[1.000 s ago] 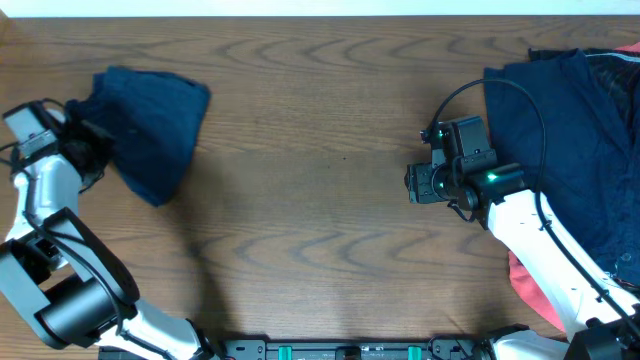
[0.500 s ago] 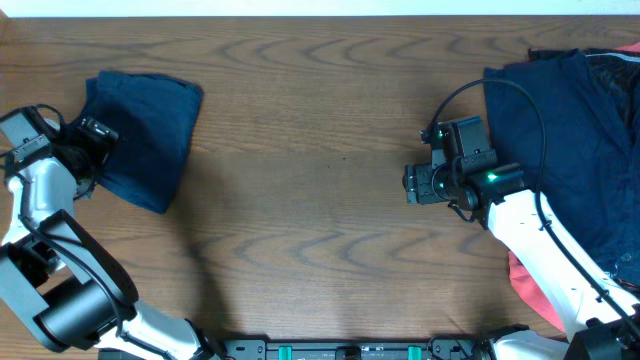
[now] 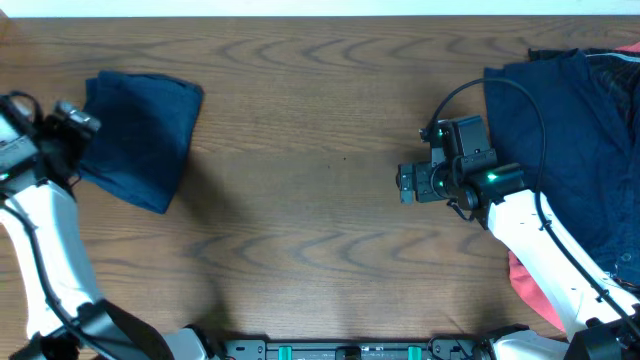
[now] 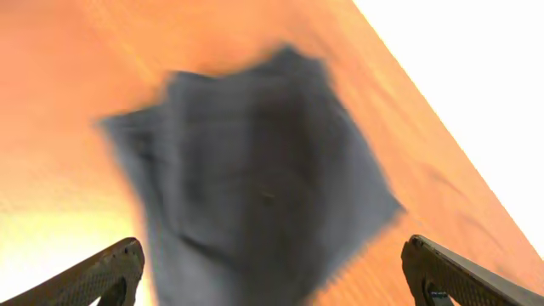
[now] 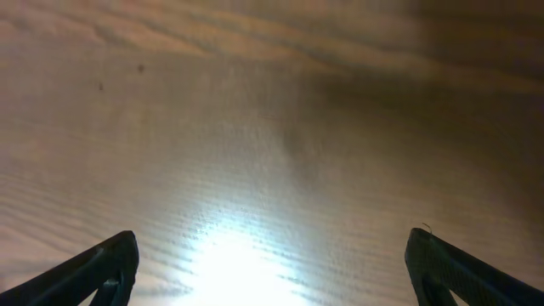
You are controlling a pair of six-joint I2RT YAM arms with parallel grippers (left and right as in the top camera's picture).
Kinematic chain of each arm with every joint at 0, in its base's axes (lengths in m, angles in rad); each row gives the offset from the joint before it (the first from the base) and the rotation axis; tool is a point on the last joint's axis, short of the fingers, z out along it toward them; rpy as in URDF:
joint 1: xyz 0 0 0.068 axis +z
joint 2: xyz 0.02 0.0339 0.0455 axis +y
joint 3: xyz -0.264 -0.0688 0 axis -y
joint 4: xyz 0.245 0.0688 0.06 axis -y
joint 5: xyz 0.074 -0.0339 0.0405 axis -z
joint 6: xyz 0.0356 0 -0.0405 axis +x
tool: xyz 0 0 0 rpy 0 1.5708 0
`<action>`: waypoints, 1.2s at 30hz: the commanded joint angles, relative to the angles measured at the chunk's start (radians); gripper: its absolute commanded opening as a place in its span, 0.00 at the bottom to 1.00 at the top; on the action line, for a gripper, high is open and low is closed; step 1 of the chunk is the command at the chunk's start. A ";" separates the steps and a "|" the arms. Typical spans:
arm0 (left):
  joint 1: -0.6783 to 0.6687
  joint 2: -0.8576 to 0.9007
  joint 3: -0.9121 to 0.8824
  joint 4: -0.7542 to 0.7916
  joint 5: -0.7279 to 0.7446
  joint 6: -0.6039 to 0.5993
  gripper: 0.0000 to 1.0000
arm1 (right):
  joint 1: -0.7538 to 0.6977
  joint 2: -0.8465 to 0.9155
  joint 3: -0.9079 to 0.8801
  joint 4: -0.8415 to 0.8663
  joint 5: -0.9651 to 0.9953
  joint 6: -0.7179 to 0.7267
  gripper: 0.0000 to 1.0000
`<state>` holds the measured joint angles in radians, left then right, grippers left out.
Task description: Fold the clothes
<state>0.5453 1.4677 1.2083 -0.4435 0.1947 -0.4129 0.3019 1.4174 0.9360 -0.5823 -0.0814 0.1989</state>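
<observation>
Overhead, left fingers apart, drawn back off folded navy cloth, right fingers apart, spread wider in place.

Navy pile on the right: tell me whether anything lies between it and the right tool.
Nothing visible does. The right tool hangs open over the table, just left of the navy pile; only its own arm lies over the cloth. It points away from the pile.
</observation>
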 commanded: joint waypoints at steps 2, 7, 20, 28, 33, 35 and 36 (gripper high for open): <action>-0.193 0.010 0.019 -0.005 0.085 0.139 0.98 | -0.009 -0.009 0.014 0.091 -0.004 0.068 0.99; -0.450 0.038 0.019 -0.013 0.071 0.220 0.98 | -0.024 -0.009 0.014 0.245 0.003 0.061 0.99; -0.650 -0.132 0.015 -0.451 -0.124 0.305 0.98 | -0.256 -0.156 0.131 -0.123 0.003 0.002 0.99; -0.787 -0.517 -0.153 -0.422 -0.180 0.354 0.98 | -0.233 -0.547 -0.002 -0.202 0.095 0.075 0.94; -0.869 -0.819 -0.340 -0.305 -0.256 0.292 0.98 | -0.183 -0.885 -0.137 -0.142 0.280 0.111 0.99; -0.872 -0.898 -0.385 -0.254 -0.256 0.292 0.98 | -0.184 -0.983 -0.167 -0.117 0.291 0.111 0.99; -0.872 -0.938 -0.399 -0.255 -0.256 0.292 0.98 | -0.184 -1.040 -0.177 -0.119 0.286 0.111 0.99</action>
<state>-0.3195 0.6014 0.8539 -0.7177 -0.0181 -0.1078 0.1043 0.4725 0.7990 -0.7090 0.1261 0.2855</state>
